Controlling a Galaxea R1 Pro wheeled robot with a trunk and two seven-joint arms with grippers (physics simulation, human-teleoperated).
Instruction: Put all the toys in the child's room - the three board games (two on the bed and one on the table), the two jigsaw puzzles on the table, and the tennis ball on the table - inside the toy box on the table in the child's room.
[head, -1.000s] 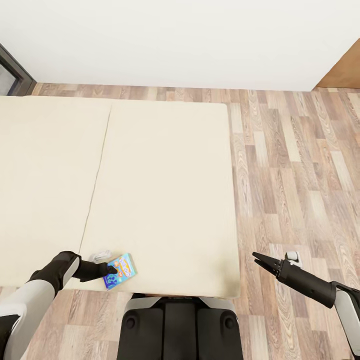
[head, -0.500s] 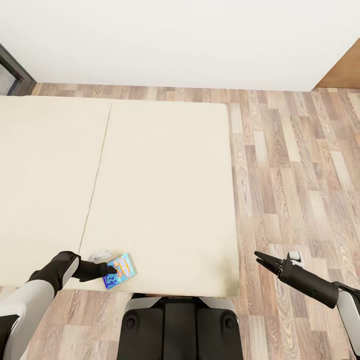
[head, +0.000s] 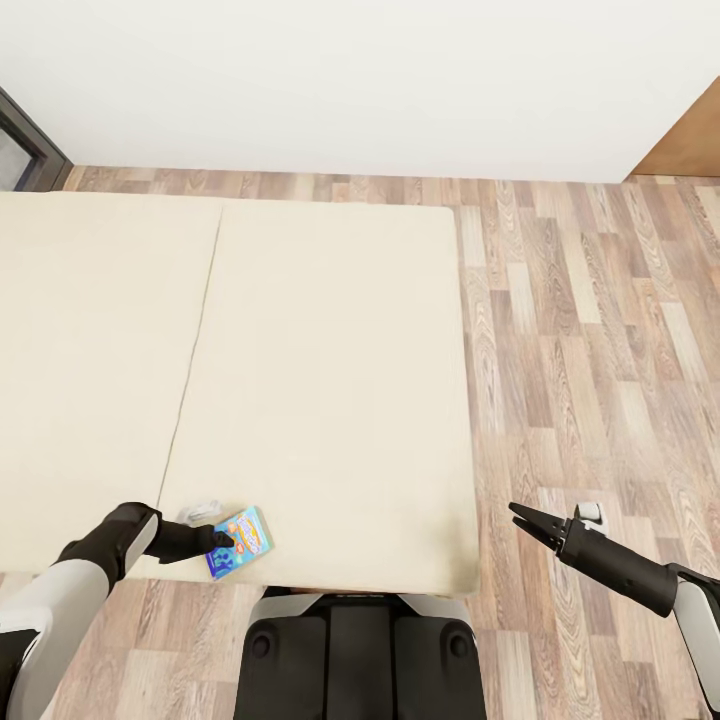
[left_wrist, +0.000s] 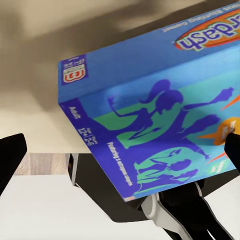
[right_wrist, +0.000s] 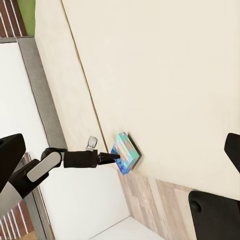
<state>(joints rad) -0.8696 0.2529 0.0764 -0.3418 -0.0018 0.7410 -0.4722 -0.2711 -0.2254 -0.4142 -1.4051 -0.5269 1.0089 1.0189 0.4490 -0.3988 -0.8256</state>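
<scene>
We look down on a wide beige bed (head: 330, 380) above a wood floor (head: 590, 350). Our left gripper (head: 222, 541) has its fingers wide open by a light blue board game (head: 243, 541) at the bed's near edge. Our right gripper (head: 518, 515) hangs over the floor beside the bed, fingers slightly apart, holding nothing.

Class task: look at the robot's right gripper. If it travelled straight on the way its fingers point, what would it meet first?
The right gripper points toward the near right corner of the bed, so probably the mattress edge first; height is unclear, so it might pass over it.
</scene>
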